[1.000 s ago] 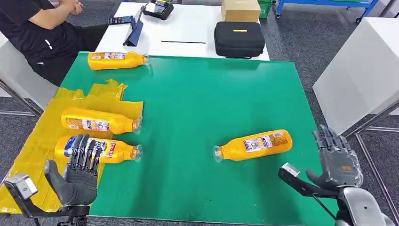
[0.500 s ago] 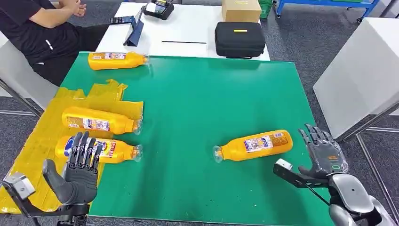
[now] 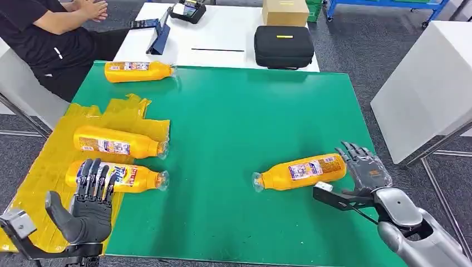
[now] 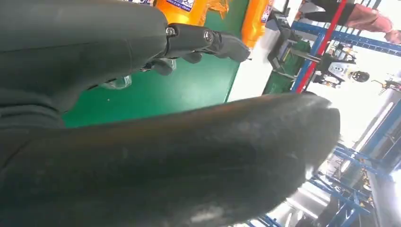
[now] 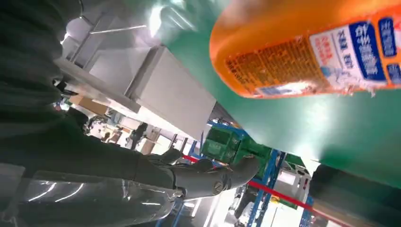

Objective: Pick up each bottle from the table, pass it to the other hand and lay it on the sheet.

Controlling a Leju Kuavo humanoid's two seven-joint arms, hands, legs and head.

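An orange bottle [image 3: 300, 172] lies on its side on the green table [image 3: 245, 122], cap pointing left; its base end [image 5: 307, 47] looms close in the right wrist view. My right hand [image 3: 364, 172] is open, its fingers spread right beside the bottle's base, holding nothing. Two bottles [image 3: 117, 143] [image 3: 119, 176] lie on the yellow sheet [image 3: 50, 167] at the left. A further bottle [image 3: 138, 71] lies at the table's far left edge. My left hand [image 3: 89, 206] is open near the front left corner, fingers over the nearer sheet bottle, gripping nothing.
A person in black [image 3: 44, 39] sits at the far left. Behind the green table a white table [image 3: 222, 39] carries a black case [image 3: 283, 45], a cardboard box [image 3: 284, 11] and a tablet [image 3: 158, 30]. A white cabinet [image 3: 428, 83] stands to the right.
My right hand has moved left and forward, from the table's right front edge to beside the bottle's base. My left hand has barely moved. The bottles have not moved.
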